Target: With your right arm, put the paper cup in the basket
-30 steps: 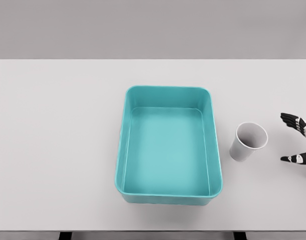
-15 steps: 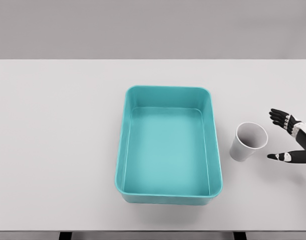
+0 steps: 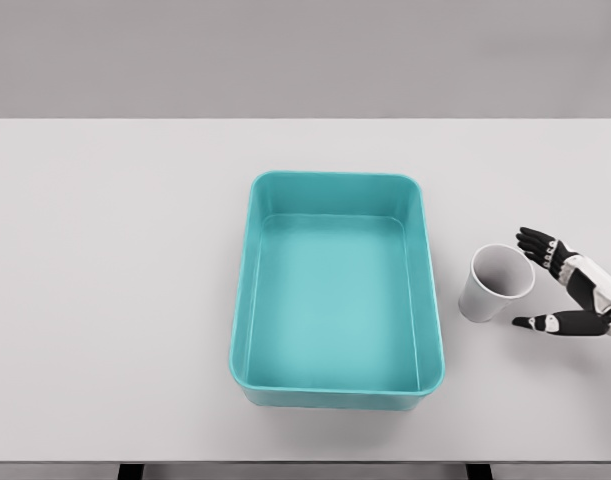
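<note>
- White paper cup [image 3: 497, 284] is seen upright on the worktop [image 3: 115, 300], just right of the teal basket [image 3: 337, 380].
- Right hand [image 3: 563, 290] is spread open beside it, nothing gripped.
- Fingers should be closed around mid-wall, gently, so crushing is avoided.

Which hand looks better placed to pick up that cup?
The right hand. Its open fingers sit right beside the cup, which stands right of the basket. The left hand isn't in view.
</note>
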